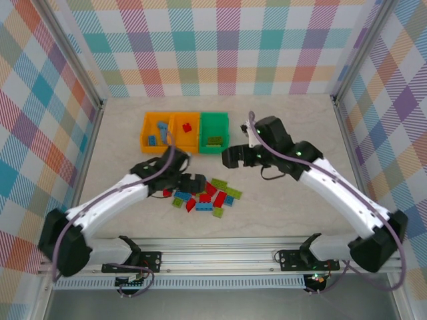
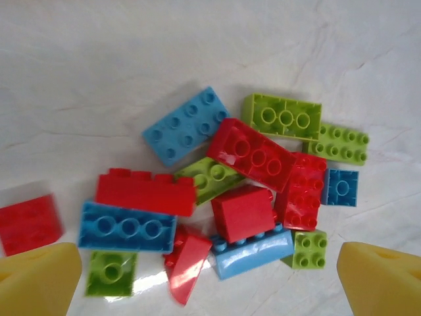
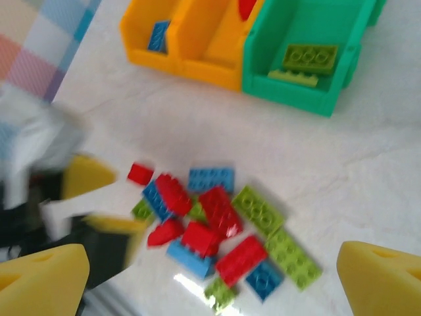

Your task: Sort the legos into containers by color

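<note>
While the pale marbled table [image 1: 300, 127] carries everything, two arms reach in over it from its near edge. The left arm [image 1: 113, 203] stretches toward the middle, and the left gripper [image 1: 190, 181] hangs above the far-left side of the brick pile [image 1: 203, 197]; from its wrist, its yellow fingertips [image 2: 39, 280] stand wide apart at the lower corners with nothing clamped between them. The right arm [image 1: 340, 193] bends in from the other side. The right gripper [image 1: 233, 157] sits above bare table, just in front of the green bin [image 1: 213, 149], its jaws likewise spread wide and empty (the wrist picture is blurred at the left).

Three bins stand in a row, touching, beyond the pile. The left orange bin [image 1: 143, 130] holds blue bricks [image 1: 153, 140], the middle orange bin [image 1: 187, 115] holds a red brick [image 1: 187, 126], and the green bin holds lime green bricks [image 1: 213, 141].

Loose bricks in blue, red and lime green lie jumbled and overlapping in the pile. From the left wrist, a long red brick [image 2: 146, 191] lies against a blue eight-stud brick [image 2: 185, 125]. A lone red brick [image 2: 27, 224] sits apart at the left, and a long lime green brick [image 2: 309, 249] marks the right edge.
</note>
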Controlling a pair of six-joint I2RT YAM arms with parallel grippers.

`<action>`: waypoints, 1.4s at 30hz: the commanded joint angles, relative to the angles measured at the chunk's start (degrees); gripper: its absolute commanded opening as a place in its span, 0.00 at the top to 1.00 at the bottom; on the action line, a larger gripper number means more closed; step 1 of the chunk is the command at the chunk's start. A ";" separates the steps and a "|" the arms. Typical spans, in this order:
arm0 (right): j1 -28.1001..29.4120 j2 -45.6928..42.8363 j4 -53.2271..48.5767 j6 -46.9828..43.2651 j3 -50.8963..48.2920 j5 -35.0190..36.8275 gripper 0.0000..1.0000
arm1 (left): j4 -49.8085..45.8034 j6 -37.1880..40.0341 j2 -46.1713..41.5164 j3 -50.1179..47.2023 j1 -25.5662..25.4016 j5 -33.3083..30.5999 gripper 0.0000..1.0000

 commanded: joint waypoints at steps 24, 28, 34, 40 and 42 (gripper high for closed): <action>-0.57 -12.41 -8.32 4.71 -12.26 1.17 0.00 | -0.71 17.30 30.18 14.15 -6.20 -7.17 0.17; -0.58 -12.65 -8.84 5.36 -11.96 1.87 0.00 | 0.15 16.63 30.12 14.14 -6.17 -7.62 0.30; -0.62 -13.15 -9.38 6.11 -11.13 1.39 0.00 | 0.54 15.06 26.95 14.32 -6.14 -9.35 0.32; -0.58 -13.19 -8.70 6.59 -10.55 0.52 0.00 | 1.24 12.51 18.90 15.92 -1.83 -11.14 0.33; -0.57 -13.19 -8.21 6.74 -10.72 0.42 0.00 | 1.60 11.48 17.89 17.45 2.32 -11.54 0.33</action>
